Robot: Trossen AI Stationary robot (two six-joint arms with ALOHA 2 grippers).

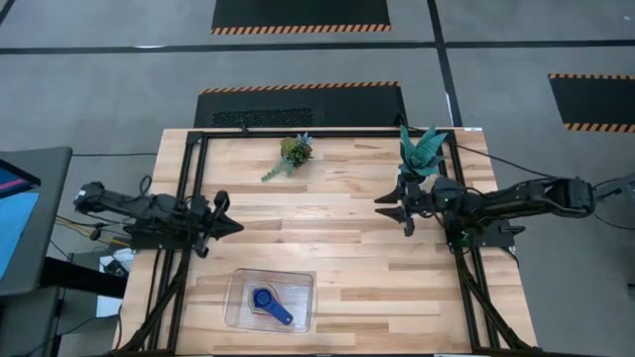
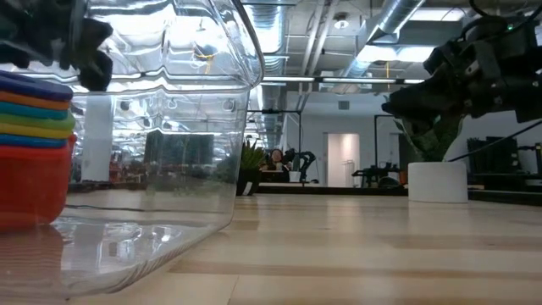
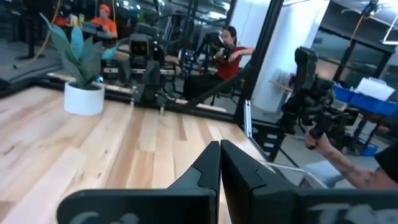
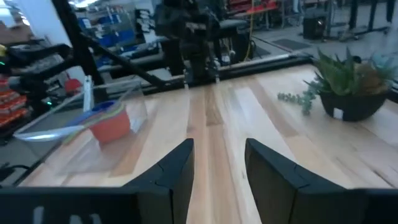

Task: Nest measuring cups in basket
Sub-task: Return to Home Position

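The measuring cups sit nested in one stack inside the clear basket near the table's near edge, dark blue on top with its handle pointing right. In the low view the stack shows red at the bottom with coloured rims above. In the right wrist view the stack stands in the basket. My left gripper hovers shut over the table's left side. My right gripper hovers open at the right, fingers pointing left. Neither touches anything.
A small dark-potted plant lies near the far edge at the middle, and a white-potted plant stands at the far right, close behind my right gripper. Black frame rails run along the table's sides. People show in the room beyond.
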